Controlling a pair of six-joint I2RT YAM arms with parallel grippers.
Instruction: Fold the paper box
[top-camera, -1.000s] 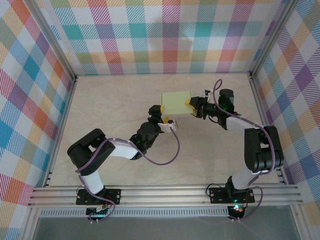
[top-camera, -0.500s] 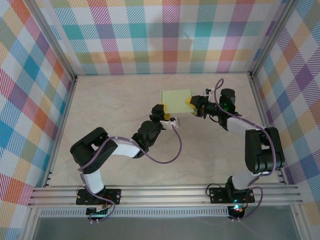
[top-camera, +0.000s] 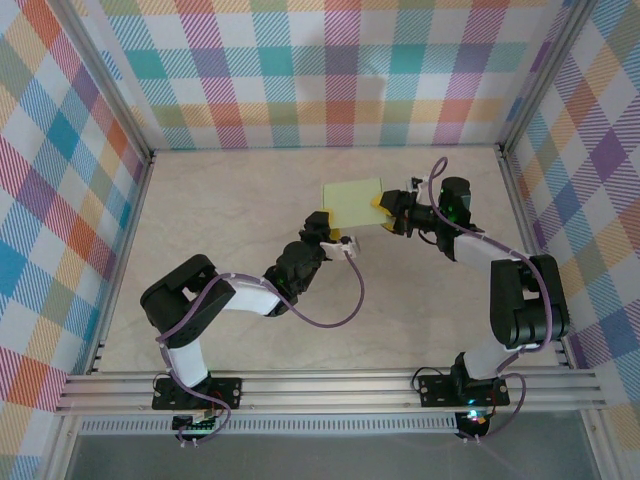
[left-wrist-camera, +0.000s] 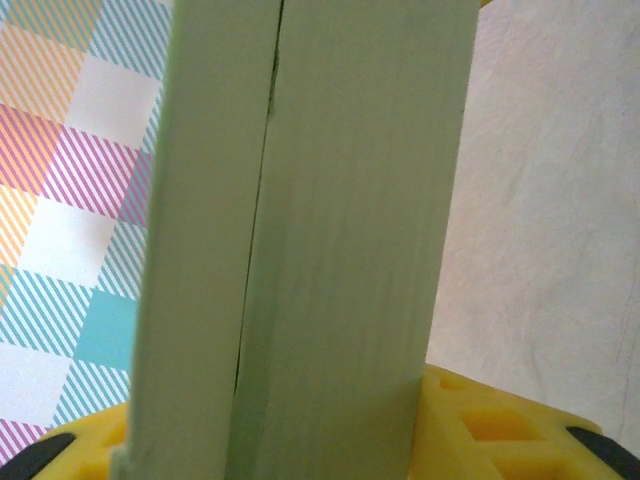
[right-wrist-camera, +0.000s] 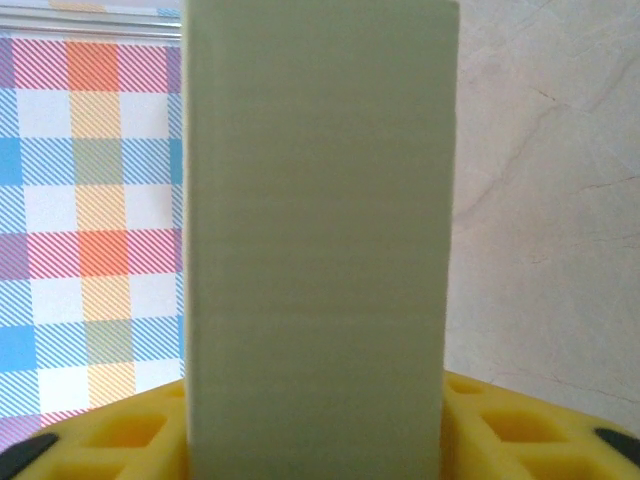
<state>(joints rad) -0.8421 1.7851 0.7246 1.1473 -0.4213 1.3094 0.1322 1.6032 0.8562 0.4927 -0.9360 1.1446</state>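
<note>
The paper box (top-camera: 352, 202) is a pale sage-green flat rectangular box held above the table toward the back middle. My left gripper (top-camera: 326, 224) is around its near-left corner, and my right gripper (top-camera: 383, 211) is around its right edge. In the left wrist view the paper box (left-wrist-camera: 310, 230) stands upright with a seam running down its face, and a yellow finger pad (left-wrist-camera: 500, 425) sits against its side. In the right wrist view the paper box (right-wrist-camera: 318, 240) shows a plain face between the yellow pads (right-wrist-camera: 520, 425). My left gripper is closing on it, and my right gripper is opening.
The beige table (top-camera: 220, 220) is fenced by checkered walls (top-camera: 330, 70) at the back and both sides. An aluminium rail (top-camera: 330, 390) runs along the near edge by the arm bases. A purple cable (top-camera: 345, 300) loops off the left arm.
My left gripper has edged slightly to the right along the box's near-left corner. The box and the right gripper have barely shifted.
</note>
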